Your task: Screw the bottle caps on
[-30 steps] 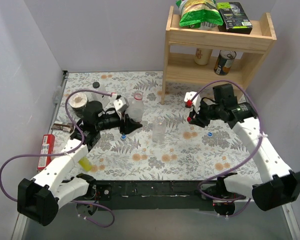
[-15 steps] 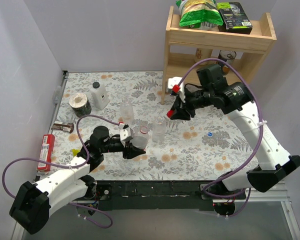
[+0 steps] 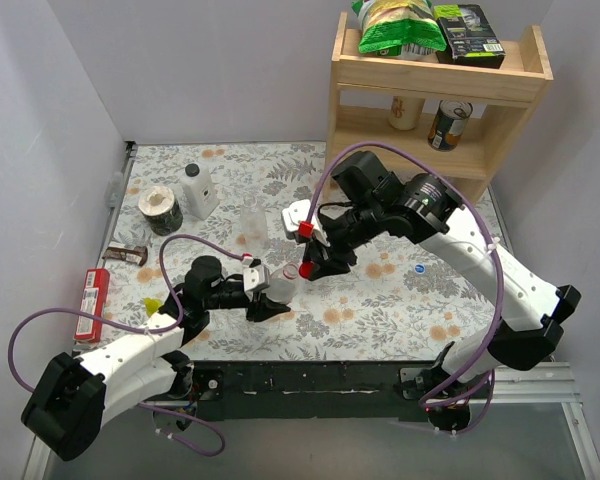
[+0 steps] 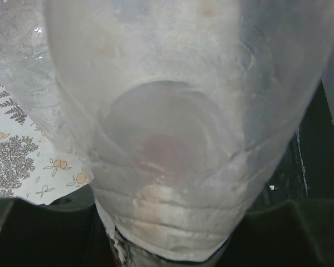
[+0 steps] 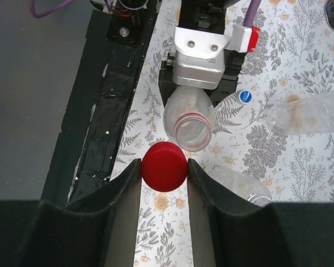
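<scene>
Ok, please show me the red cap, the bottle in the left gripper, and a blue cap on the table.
red cap (image 5: 164,166), right wrist view, flat face.
bottle (image 5: 185,105), right wrist view, clear shoulder.
blue cap (image 5: 244,97), right wrist view, top face.

Clear bottle (image 5: 242,186) close beside red cap (image 5: 164,166)

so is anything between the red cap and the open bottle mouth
Nothing visible. The right gripper holds the red cap right beside the open neck of the clear bottle, which the left gripper grips. Nothing sits between cap and mouth.
</scene>
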Motion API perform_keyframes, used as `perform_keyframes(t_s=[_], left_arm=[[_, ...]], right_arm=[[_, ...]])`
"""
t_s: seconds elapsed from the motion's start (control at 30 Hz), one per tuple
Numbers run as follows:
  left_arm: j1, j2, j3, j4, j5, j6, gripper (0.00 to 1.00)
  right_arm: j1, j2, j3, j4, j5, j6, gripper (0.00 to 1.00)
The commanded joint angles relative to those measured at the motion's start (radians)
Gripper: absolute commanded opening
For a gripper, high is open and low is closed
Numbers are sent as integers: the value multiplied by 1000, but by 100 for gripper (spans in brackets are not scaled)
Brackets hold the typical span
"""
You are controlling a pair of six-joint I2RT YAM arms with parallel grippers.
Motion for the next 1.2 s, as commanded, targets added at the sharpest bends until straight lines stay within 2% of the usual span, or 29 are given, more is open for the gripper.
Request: perform_keyframes(t_s=[0.0,0.13,0.53,0.8,1.17], left_arm=[[-8,-19,17,-30,-19,71,0],[-20,-25,29,-38,-18,91,0],[-26,-57,34,-12,-23,83,0],[-31,-63,28,4,-26,72,0],[-35,-45,49,8,-29,60,0]], right_arm=[[15,11,13,43,44,0,33],[22,-2,-23,101,83,5,34],[35,14,-72,99,38,-37,34],[38,-9,-118,159,48,-53,35],[62,0,-119,136,64,-107,36]])
